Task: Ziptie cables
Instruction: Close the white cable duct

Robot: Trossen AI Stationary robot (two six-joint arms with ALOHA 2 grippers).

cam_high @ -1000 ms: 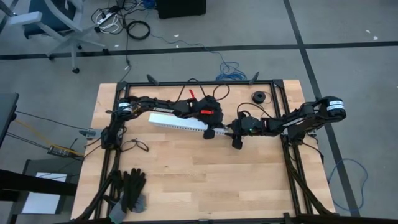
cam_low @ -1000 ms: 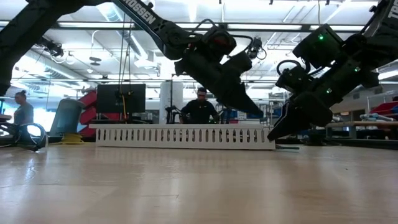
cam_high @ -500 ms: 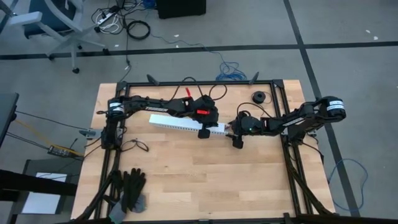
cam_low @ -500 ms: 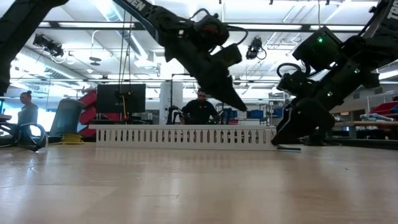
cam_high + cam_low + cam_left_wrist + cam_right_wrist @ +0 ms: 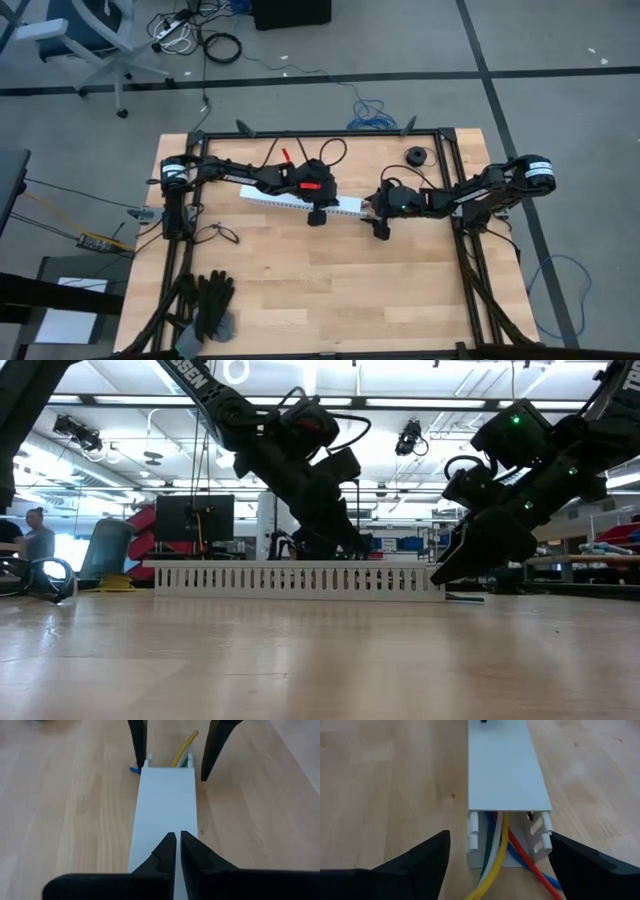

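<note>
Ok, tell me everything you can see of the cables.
The cables are thin flexible wires, yellow, white, green, red and blue, bunched inside the white slotted channel, which lies flat on the table. They spill from its end between the right pincer's open fingers. A yellow tip shows there in the left wrist view.

So we've got a plain white slotted channel [image 5: 507, 770] with a smooth white lid, sitting on a pale wood-grain table [image 5: 330, 280]. Poking out of its end we can see the cables [image 5: 502, 855]: yellow, white, green, red and a bit of blue. Both arms are black, and the left gripper [image 5: 174, 851] carries a red patch on its body up top. Black gloves [image 5: 212, 300] lie near the table's corner.
</note>
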